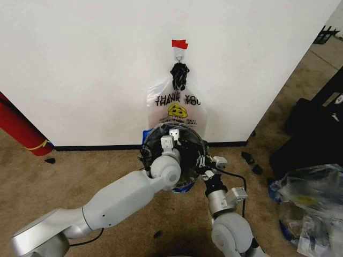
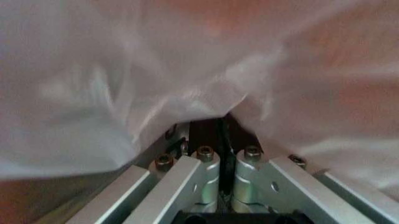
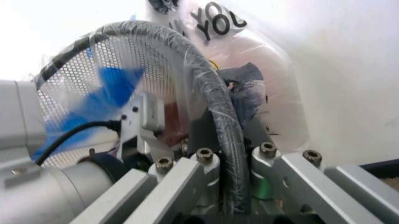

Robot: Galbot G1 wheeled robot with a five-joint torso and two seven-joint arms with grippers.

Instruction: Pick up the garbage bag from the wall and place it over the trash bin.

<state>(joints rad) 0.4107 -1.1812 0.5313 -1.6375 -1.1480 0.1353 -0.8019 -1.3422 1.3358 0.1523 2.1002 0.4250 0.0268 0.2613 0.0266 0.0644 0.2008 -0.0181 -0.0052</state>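
Both arms reach out low toward the trash bin (image 1: 188,145), a round black mesh bin standing on the carpet just in front of the wall (image 1: 80,64). Left pincer (image 1: 171,137) is down inside the bin's mouth, closed on thin clear plastic that drapes over its fingers (image 2: 187,175) in the left wrist view. Right pincer (image 1: 210,160) sits at the bin's rim (image 3: 212,88), its fingers closed.

Clear plastic with blue strips (image 3: 103,95) already lines the bin's mesh. Above the bin, a bag (image 1: 177,110) printed "THANK YOU" with a yellow smiley hangs flat against the wall from a small metal hook (image 1: 179,55), its long axis straight up and down, knotted dark handles at the top, its bottom edge dropping behind the bin. A red tape strip (image 1: 179,44) sits just above the hook.
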